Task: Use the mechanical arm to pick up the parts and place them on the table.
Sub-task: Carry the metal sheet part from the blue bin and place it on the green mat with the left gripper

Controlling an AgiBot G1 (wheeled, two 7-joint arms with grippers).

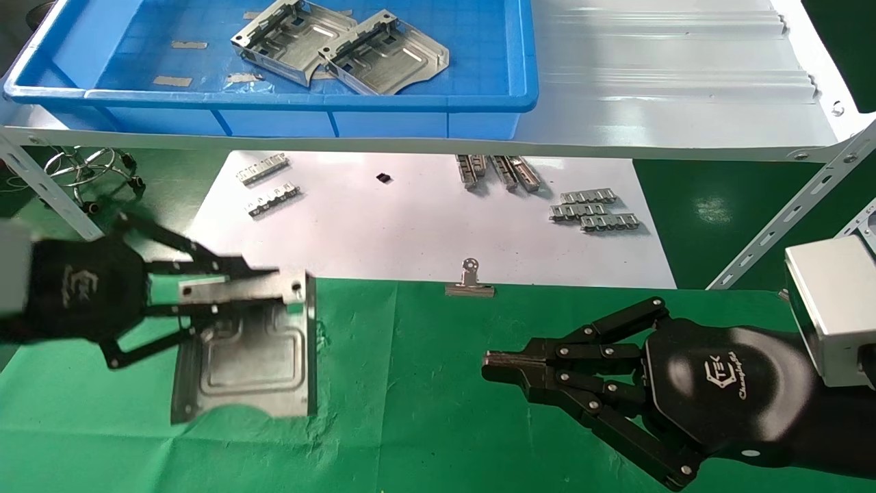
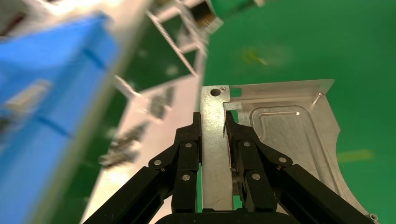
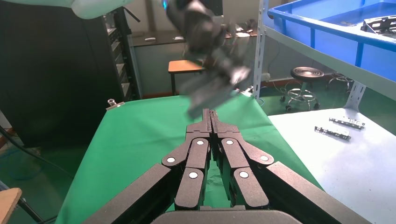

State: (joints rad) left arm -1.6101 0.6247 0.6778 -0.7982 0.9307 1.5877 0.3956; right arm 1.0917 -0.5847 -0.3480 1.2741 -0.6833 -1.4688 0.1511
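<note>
My left gripper (image 1: 243,291) is shut on the raised flange of a silver sheet-metal part (image 1: 253,363), which it holds over the left side of the green table (image 1: 424,411). In the left wrist view the fingers (image 2: 191,140) clamp the flange strip from both sides, and the plate (image 2: 289,135) lies over the green cloth. I cannot tell whether the plate touches the cloth. Two more parts (image 1: 291,38) (image 1: 387,58) lie in the blue tray (image 1: 274,103) on the shelf. My right gripper (image 1: 489,365) is shut and empty above the table's right side (image 3: 210,114).
A white sheet (image 1: 410,226) behind the green cloth carries small toothed metal strips (image 1: 592,212) (image 1: 263,168). A binder clip (image 1: 469,282) sits at the cloth's back edge. The grey ribbed shelf (image 1: 684,82) overhangs the sheet, with angled struts (image 1: 787,212) at the right.
</note>
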